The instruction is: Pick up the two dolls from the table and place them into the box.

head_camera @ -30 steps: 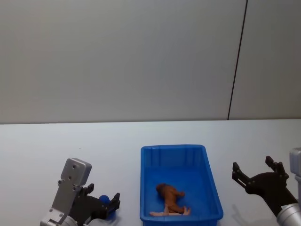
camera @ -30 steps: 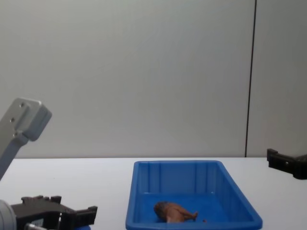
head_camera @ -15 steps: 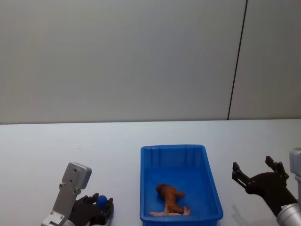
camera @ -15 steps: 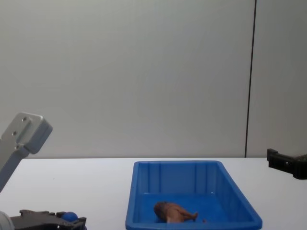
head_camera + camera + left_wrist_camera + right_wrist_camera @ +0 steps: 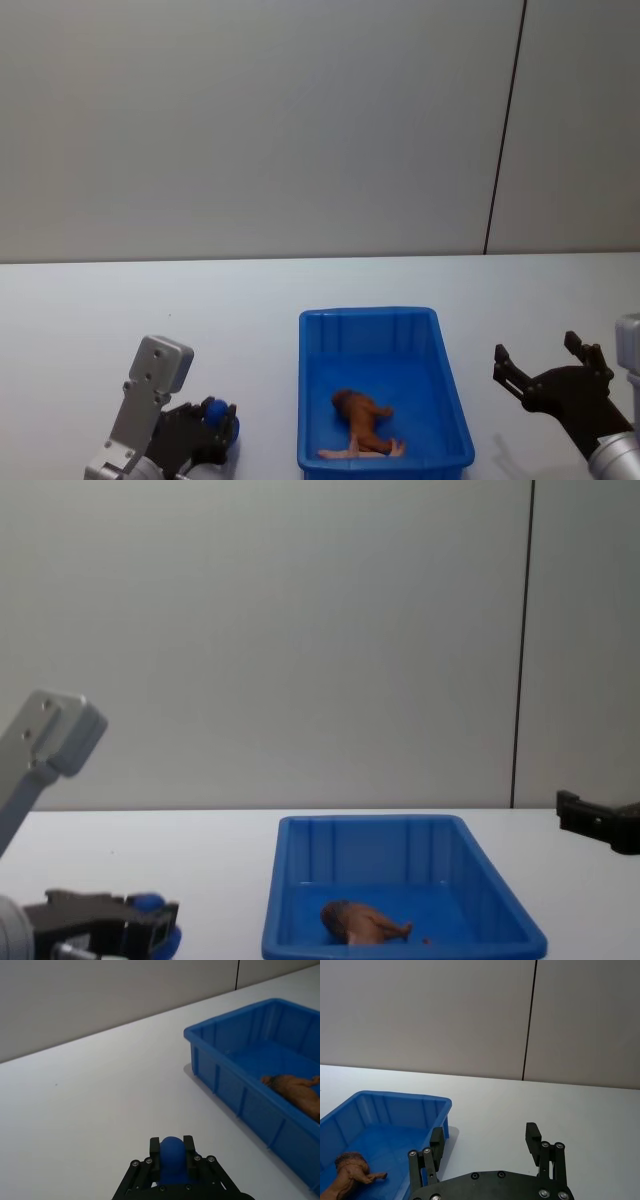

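A blue doll [image 5: 172, 1160] is clamped between the fingers of the left gripper [image 5: 212, 425], which is held low over the table [image 5: 100, 330], well to the left of the box [image 5: 450, 400]. Whether the doll is lifted clear of the table cannot be told for certain. A brown doll [image 5: 362, 415] is seen lying inside the box, near its front wall, with something pale partly hidden under it, possibly another toy. The right gripper [image 5: 548, 362] is held to the right of the box, its fingers spread wide and nothing between them.
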`<action>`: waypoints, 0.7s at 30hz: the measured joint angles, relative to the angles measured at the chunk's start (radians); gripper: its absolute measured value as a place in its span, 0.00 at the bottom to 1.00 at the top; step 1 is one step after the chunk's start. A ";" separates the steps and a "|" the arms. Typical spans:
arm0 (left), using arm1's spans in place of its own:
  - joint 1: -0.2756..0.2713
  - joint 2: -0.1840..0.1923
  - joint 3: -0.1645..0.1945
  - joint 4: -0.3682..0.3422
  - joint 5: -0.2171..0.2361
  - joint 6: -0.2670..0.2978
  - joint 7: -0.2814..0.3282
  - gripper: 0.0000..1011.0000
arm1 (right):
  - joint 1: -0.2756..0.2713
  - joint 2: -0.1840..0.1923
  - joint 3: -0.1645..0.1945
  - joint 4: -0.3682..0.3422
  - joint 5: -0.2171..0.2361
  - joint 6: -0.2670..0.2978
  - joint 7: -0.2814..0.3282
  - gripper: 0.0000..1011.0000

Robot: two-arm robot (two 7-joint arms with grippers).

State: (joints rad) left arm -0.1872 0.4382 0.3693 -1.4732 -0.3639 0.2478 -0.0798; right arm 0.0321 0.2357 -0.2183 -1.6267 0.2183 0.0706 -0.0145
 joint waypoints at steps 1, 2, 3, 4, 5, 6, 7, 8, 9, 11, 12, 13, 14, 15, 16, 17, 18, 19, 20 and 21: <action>0.000 0.001 -0.002 -0.009 0.002 -0.009 -0.003 0.27 | 0.000 0.000 0.000 0.000 0.000 0.000 0.000 0.99; 0.000 0.001 -0.003 -0.013 0.004 -0.014 -0.005 0.26 | 0.000 0.000 0.000 0.000 0.000 0.000 0.000 0.99; -0.001 0.002 -0.003 -0.019 0.005 -0.017 -0.008 0.26 | 0.000 0.000 0.000 0.000 0.000 0.000 0.000 0.99; -0.001 0.002 -0.004 -0.024 0.007 -0.021 -0.010 0.26 | 0.000 0.000 0.000 0.000 0.000 0.000 0.000 0.99; -0.003 0.002 -0.006 -0.033 0.009 -0.029 -0.016 0.25 | 0.000 0.000 0.000 0.000 0.000 0.000 0.000 0.99; -0.005 0.003 -0.006 -0.038 0.011 -0.034 -0.021 0.24 | 0.000 0.000 0.000 0.000 0.000 0.000 0.000 0.99; -0.008 0.003 -0.008 -0.048 0.013 -0.041 -0.029 0.24 | 0.000 0.000 0.000 0.000 0.000 0.000 0.000 0.99; -0.009 0.003 -0.008 -0.052 0.015 -0.045 -0.034 0.23 | 0.000 0.000 0.000 0.000 0.000 0.000 0.000 0.99; -0.010 0.003 -0.009 -0.056 0.016 -0.048 -0.039 0.23 | 0.000 0.000 0.000 0.000 0.000 0.000 0.000 0.99; -0.016 0.003 -0.011 -0.069 0.017 -0.058 -0.057 0.22 | 0.000 0.000 0.000 0.000 0.000 0.000 0.000 0.99; -0.019 0.002 -0.011 -0.073 0.018 -0.062 -0.066 0.22 | 0.000 0.000 0.000 0.000 0.000 0.000 0.000 0.99; -0.021 0.002 -0.012 -0.076 0.018 -0.065 -0.072 0.21 | 0.000 0.000 0.000 0.000 0.000 0.000 0.000 0.99; -0.022 0.001 -0.012 -0.078 0.018 -0.069 -0.078 0.20 | 0.000 0.000 0.000 0.000 0.000 0.000 0.000 0.99; -0.028 -0.001 -0.013 -0.085 0.018 -0.075 -0.094 0.20 | 0.000 0.000 0.000 0.000 0.000 0.000 0.000 0.99; -0.031 -0.002 -0.013 -0.087 0.018 -0.079 -0.103 0.20 | 0.000 0.000 0.000 0.000 0.000 0.000 0.000 0.99; -0.037 -0.004 -0.013 -0.091 0.018 -0.085 -0.119 0.19 | 0.000 0.000 0.000 0.000 0.000 0.000 0.000 0.99; -0.039 -0.006 -0.013 -0.092 0.018 -0.088 -0.127 0.18 | 0.000 0.000 0.000 0.000 0.000 0.000 0.000 0.99; -0.045 -0.009 -0.013 -0.095 0.017 -0.095 -0.146 0.18 | 0.000 0.000 0.000 0.000 0.000 0.000 0.000 0.99; -0.045 -0.009 -0.013 -0.095 0.017 -0.095 -0.146 0.17 | 0.000 0.000 0.000 0.000 0.000 0.000 0.000 0.99; -0.052 -0.013 -0.013 -0.096 0.016 -0.100 -0.164 0.17 | 0.000 0.000 0.000 0.000 0.000 0.000 0.000 0.99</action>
State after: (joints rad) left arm -0.2390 0.4251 0.3558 -1.5688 -0.3480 0.1477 -0.2436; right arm 0.0321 0.2357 -0.2183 -1.6267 0.2184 0.0706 -0.0145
